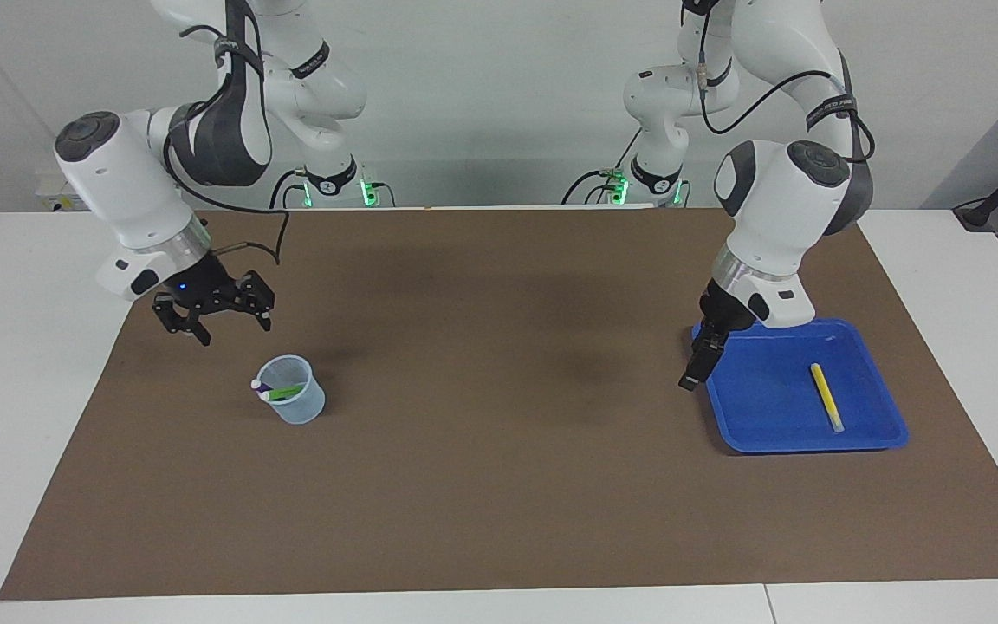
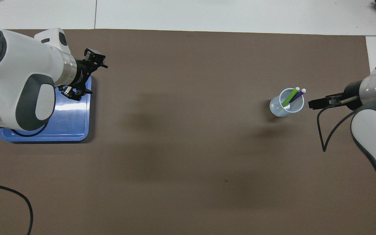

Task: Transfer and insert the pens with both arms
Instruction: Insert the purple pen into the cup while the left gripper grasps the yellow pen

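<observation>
A clear plastic cup (image 1: 295,407) stands on the brown mat toward the right arm's end, with the green pen (image 1: 289,392) and the purple pen (image 1: 266,395) leaning inside it, also seen as green pen (image 2: 290,97) and purple pen (image 2: 298,95). My right gripper (image 1: 220,329) hangs open and empty just off the cup, on the side nearer to the robots. The yellow pen (image 1: 826,397) lies in the blue tray (image 1: 759,399). My left gripper (image 1: 696,364) is open over the tray's edge toward the table's middle. From overhead the left arm hides the yellow pen.
The brown mat (image 1: 499,451) covers most of the white table. The blue tray (image 2: 70,127) sits toward the left arm's end. A loose black cable hangs from the right wrist (image 2: 321,137).
</observation>
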